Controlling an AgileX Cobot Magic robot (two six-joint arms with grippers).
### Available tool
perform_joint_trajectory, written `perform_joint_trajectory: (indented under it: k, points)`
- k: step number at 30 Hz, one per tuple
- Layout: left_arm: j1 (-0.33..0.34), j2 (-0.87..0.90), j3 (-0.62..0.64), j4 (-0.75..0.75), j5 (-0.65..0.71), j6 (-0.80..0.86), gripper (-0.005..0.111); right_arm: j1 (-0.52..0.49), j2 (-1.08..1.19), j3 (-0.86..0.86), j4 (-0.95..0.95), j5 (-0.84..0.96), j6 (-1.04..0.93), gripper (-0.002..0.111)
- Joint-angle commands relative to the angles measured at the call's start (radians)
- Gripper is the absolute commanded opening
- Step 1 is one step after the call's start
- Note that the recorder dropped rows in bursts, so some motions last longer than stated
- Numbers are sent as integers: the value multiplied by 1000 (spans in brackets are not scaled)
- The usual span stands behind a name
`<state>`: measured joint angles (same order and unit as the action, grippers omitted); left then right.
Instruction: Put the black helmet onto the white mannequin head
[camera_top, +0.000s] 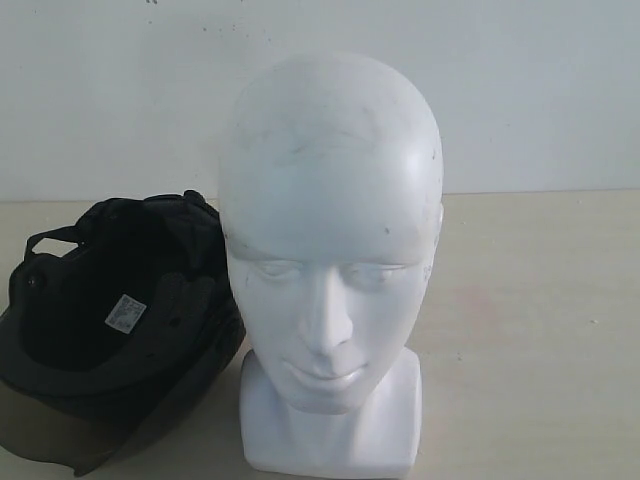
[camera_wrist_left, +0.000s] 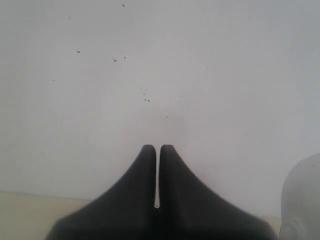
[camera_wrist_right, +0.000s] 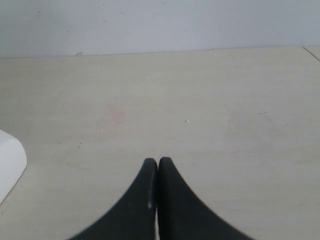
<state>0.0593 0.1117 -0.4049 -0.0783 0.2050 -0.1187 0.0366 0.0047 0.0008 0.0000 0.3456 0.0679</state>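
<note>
Since the left fingers (camera_wrist_left: 135, 200) and right fingers (camera_wrist_right: 135, 205) press together, spread them before gripping the matte black rounded helmet (camera_top: 90, 380).

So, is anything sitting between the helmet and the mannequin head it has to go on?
Nothing visible does. The black helmet lies lining-up right beside the white mannequin head, whose crown is bare.

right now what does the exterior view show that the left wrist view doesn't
Only the exterior view: the black helmet, lying open side up with its lining and white label showing, and the whole face of the white mannequin head. Only the left wrist view: the left gripper, shut and empty, pointing at the wall. Both: the mannequin head (just an edge in the wrist view), the white wall and the tan table.
</note>
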Motion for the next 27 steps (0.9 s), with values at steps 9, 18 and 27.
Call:
perform_joint_trajectory:
  k: [9, 18, 27]
  points:
    - [1, 5, -3, -14, 69, 7, 4, -5, -5, -1, -6, -12, 0, 0]
    - [1, 6, -3, -16, 169, 93, 4, -5, -5, -1, -6, -12, 0, 0]
    - [1, 228, -221, -22, 176, 90, 4, -5, -5, -1, -6, -12, 0, 0]
